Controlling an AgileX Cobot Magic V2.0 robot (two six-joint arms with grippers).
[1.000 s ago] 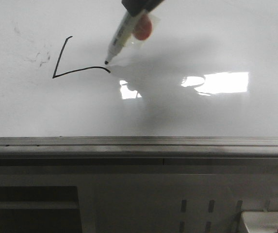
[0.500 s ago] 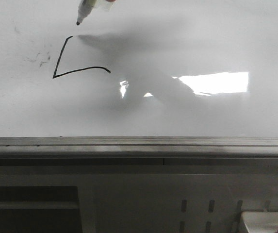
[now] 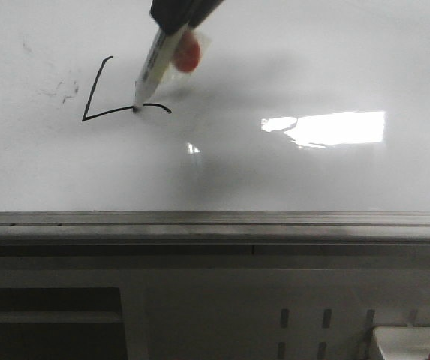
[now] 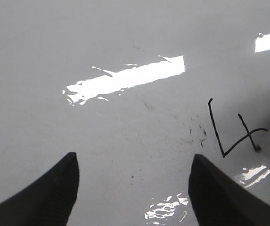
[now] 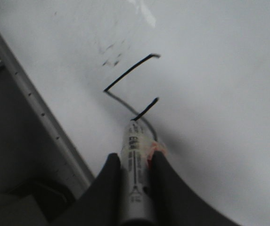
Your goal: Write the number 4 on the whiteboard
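The whiteboard (image 3: 312,60) fills the upper front view. On it stands the number 4 (image 3: 87,105), a thin black figure with an angled left stroke, a horizontal stroke and a short crossing stroke, which shows in the left wrist view (image 4: 216,127) and the right wrist view (image 5: 127,73). My right gripper (image 5: 135,162) is shut on a white marker (image 3: 154,64); the marker's tip touches the horizontal stroke. My left gripper (image 4: 134,157) is open and empty over bare board, to the left of the figure.
The board's grey metal bottom rail (image 3: 215,225) runs across the front view. A bright rectangular light reflection (image 3: 342,127) lies right of the figure. Faint grey smudges (image 3: 61,90) sit left of it. A white box corner (image 3: 413,345) shows at bottom right.
The marker lifted from the right end of the horizontal stroke, moved up to the top of the left stroke, then came down onto the middle of the horizontal stroke.
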